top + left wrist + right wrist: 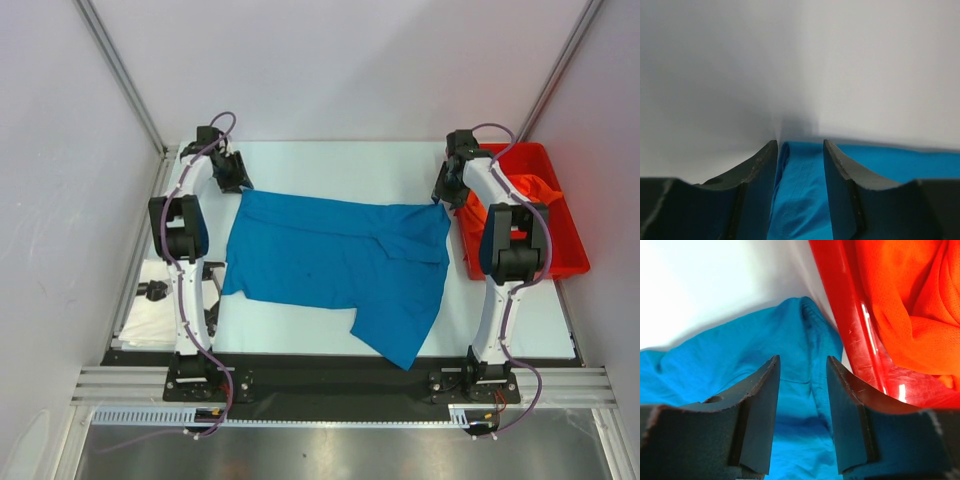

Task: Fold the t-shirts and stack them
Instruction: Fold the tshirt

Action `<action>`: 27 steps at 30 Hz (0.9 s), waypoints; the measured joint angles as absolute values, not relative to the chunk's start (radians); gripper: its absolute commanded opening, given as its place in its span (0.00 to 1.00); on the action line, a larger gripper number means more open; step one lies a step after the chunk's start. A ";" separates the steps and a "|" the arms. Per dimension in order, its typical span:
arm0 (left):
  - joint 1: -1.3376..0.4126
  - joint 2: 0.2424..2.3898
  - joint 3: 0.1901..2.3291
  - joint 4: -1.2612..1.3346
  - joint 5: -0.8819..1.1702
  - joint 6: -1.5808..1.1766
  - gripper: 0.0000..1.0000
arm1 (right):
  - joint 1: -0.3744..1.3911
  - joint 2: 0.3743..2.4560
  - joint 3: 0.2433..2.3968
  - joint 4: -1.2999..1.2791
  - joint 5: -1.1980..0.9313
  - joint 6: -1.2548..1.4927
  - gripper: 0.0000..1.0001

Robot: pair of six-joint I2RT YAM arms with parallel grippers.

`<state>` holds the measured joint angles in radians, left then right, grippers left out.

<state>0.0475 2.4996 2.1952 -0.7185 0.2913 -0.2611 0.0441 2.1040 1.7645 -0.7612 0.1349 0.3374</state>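
Note:
The bright blue t-shirt (335, 265) lies spread on the white table, with one part trailing toward the near edge. My left gripper (238, 183) is at its far left corner, jaws apart, with blue cloth (805, 190) between the fingers (762, 165). My right gripper (443, 197) is at the far right corner, jaws apart over the blue cloth (740, 355). The orange t-shirt (505, 195) lies crumpled in the red bin and also shows in the right wrist view (910, 300). A white cloth with black marks (150, 310) lies on the table's near left corner.
The rigid red plastic bin (560, 245) stands at the table's right side, its wall (845, 305) right beside my right gripper (803, 359). White enclosure walls surround the table. My left gripper (800, 142) is at the blue shirt's far left corner.

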 measured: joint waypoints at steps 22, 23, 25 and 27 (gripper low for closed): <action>0.046 2.497 2.171 -0.685 0.302 -0.291 0.06 | 0.047 2.234 1.877 -0.794 0.164 0.309 0.43; 0.046 2.497 2.171 -0.685 0.303 -0.292 0.05 | 0.049 2.242 1.887 -0.794 0.170 0.309 0.43; 0.046 2.497 2.171 -0.683 0.303 -0.291 0.04 | 0.053 2.254 1.899 -0.793 0.185 0.309 0.43; 0.046 2.497 2.171 -0.682 0.303 -0.291 0.01 | 0.058 2.264 1.906 -0.795 0.200 0.308 0.42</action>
<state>0.0460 2.4973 2.1708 -0.6823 0.3035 -0.2913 0.0582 2.2639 1.9057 -0.7952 0.2005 0.3084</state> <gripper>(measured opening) 0.043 0.434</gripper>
